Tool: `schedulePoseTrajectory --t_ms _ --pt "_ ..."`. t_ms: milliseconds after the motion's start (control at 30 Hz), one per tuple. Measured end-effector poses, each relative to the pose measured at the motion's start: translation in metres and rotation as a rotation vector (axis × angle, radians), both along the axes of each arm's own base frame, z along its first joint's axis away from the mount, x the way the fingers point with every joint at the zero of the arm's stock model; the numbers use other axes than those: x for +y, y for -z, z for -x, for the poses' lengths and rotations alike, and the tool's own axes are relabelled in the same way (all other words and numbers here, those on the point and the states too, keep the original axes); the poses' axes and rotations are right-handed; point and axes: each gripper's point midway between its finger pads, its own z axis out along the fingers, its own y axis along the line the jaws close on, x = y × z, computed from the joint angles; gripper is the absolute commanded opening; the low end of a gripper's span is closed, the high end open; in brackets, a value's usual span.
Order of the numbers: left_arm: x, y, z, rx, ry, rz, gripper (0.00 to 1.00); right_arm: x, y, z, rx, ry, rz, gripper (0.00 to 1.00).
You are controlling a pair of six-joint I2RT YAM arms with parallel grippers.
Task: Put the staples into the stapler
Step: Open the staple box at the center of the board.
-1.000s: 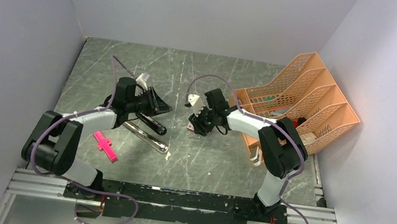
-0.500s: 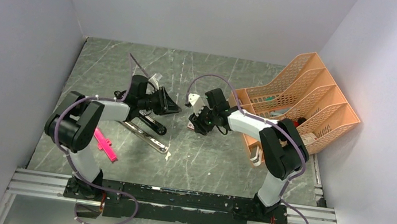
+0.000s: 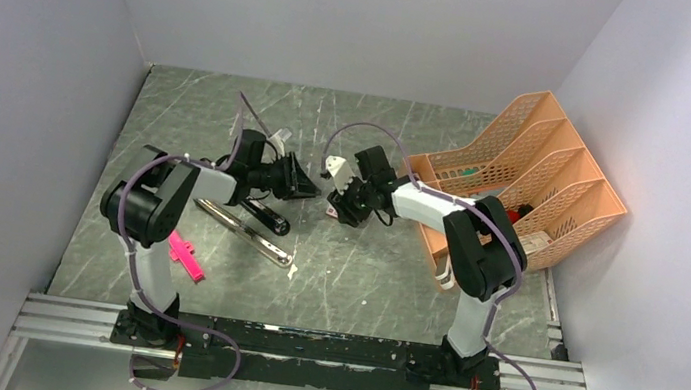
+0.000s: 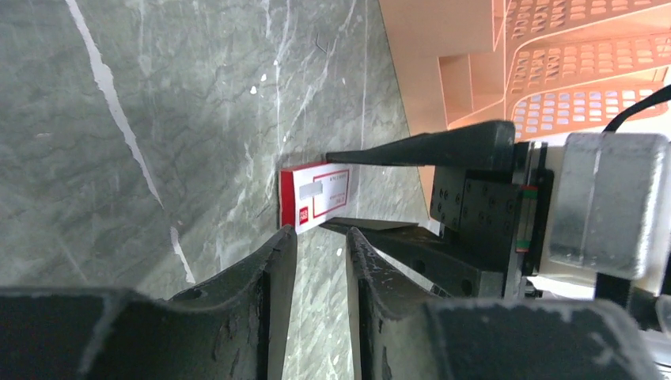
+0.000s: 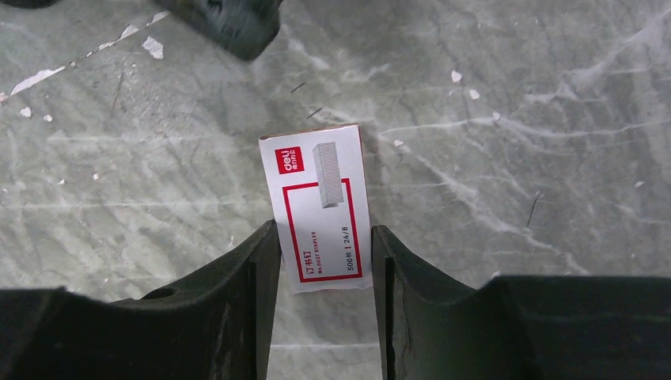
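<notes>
now our right jaws were clamped on the red-and-white staples box (image 5: 320,207) near mid-counter (image 3: 361,278). our left jaws stood narrow and empty, their tips just beside the box's end. the black stapler (image 3: 265,216) lay opened flat under the left arm.
</notes>
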Motion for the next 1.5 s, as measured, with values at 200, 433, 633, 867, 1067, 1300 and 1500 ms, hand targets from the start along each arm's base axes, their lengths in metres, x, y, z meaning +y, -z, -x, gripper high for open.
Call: schedulePoseTrajectory --t_ms 200,433,633,867,1067,1300,1500 --pt "-0.009 0.012 0.007 0.020 0.031 -0.002 0.37 0.003 0.000 -0.009 -0.007 -0.006 0.000 0.31" --pt "-0.014 0.029 0.014 0.056 0.049 -0.015 0.38 0.003 0.000 -0.009 -0.010 -0.009 0.002 0.32" --pt "-0.021 0.027 0.010 0.043 0.060 -0.011 0.37 0.003 0.000 -0.009 -0.010 -0.012 0.001 0.32" --pt "-0.025 0.032 0.008 0.047 0.066 -0.013 0.36 0.004 0.000 -0.008 -0.012 -0.025 -0.002 0.33" --pt "-0.026 0.034 0.008 0.051 0.067 -0.011 0.36 0.004 0.000 -0.007 -0.011 -0.034 -0.002 0.33" --pt "-0.032 0.031 0.006 0.038 0.072 0.004 0.35 0.004 0.000 -0.006 -0.006 -0.037 -0.003 0.33" --pt "-0.035 0.033 0.005 0.039 0.073 0.008 0.35 0.005 0.000 -0.006 -0.004 -0.039 -0.006 0.33"
